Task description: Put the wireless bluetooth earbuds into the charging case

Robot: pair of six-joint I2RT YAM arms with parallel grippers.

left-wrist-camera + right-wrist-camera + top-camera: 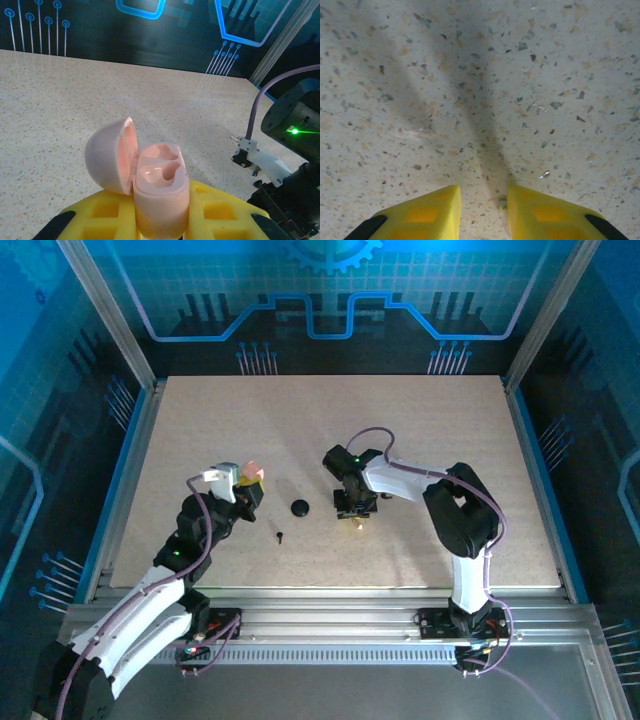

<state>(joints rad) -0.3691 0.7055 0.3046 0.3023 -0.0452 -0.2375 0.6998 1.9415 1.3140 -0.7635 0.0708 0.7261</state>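
Left gripper (251, 483): closed on the case, pinching its lower body between the yellow fingers, clear of the table (420, 420).
Case (161, 186): pink, lid hinged open to one side, two wells facing up, both apparently empty.
Right gripper (482, 205): jaws apart, holding nothing, pointing down just over the table.
Speck (502, 203): pale, beside the right gripper's finger; too small to identify.
Earbud (281, 536): tiny black piece on the table between the arms, to the right gripper's left and nearer the bases.
Earbud axis: the stem seems to run toward the near edge.
Disc (299, 508): round, black, just beyond the earbud; I cannot tell what it is.
Nearer arm: the left gripper is slightly closer but occupied, so the free right one looks like the picker.
Coming move: probably closing almost in place, around the speck.
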